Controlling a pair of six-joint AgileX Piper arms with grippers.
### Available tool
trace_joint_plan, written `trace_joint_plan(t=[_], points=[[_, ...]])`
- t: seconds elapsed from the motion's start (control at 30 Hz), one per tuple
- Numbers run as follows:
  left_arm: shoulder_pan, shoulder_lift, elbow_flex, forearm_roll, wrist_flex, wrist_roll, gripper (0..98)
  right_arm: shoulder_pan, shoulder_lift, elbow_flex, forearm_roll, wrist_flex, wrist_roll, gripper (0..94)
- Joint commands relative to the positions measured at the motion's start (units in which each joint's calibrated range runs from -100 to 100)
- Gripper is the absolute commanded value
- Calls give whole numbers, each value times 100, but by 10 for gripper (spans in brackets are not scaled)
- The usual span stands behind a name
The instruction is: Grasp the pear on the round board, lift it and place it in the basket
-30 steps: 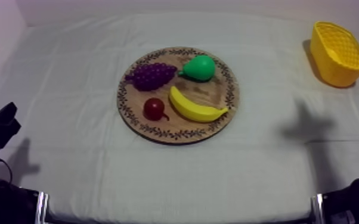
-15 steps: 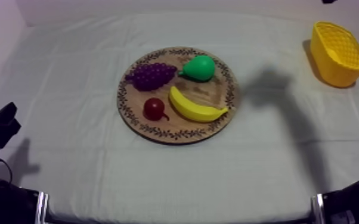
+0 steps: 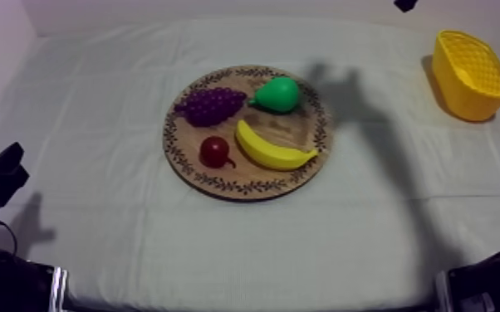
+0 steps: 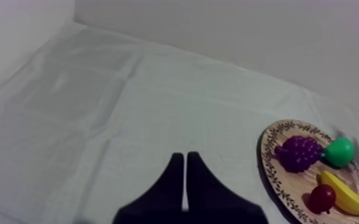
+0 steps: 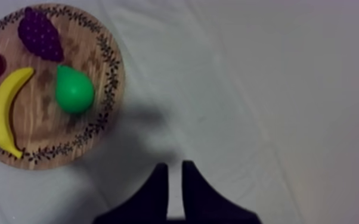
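At the far left the left hand sits low over the edge of the worktop, its two black fingers pressed together into a narrow wedge with nothing between them. Bare grey-white cloth lies ahead of it, well apart from the fruit.

The round wooden board lies about mid-worktop. On its left part the bunch of grapes lies toward the far rim, and the small red fruit sits nearer, apart from the grapes. The pear, green, lies on the board's far right part. Its narrow end points at the grapes and comes just beside them; whether they touch I cannot tell. The banana lies in front of the pear, with a strip of bare wood between them. The pear's right side faces the patterned rim and then open cloth.

A dark shadow falls on the cloth just right of the board and laps onto its rim near the pear. A small black part of the right arm shows at the far edge. In the right wrist view the right hand hangs over bare cloth beside the board on the pear's side, its fingers a narrow gap apart and gripping nothing.

At the far right the yellow basket stands on the cloth, well apart from the board.
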Motion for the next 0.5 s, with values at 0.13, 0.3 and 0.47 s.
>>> trace_joint_plan(t=[0.13, 0.3, 0.47], points=[[1, 0, 5, 1, -1, -2, 1, -19, 397, -153, 36, 51, -23, 317], [1, 0, 5, 1, -1, -2, 1, -134, 683, -274, 200, 104, -132, 548], [1, 0, 5, 1, -1, -2, 1, -297, 965, -297, 428, 131, -176, 719]])
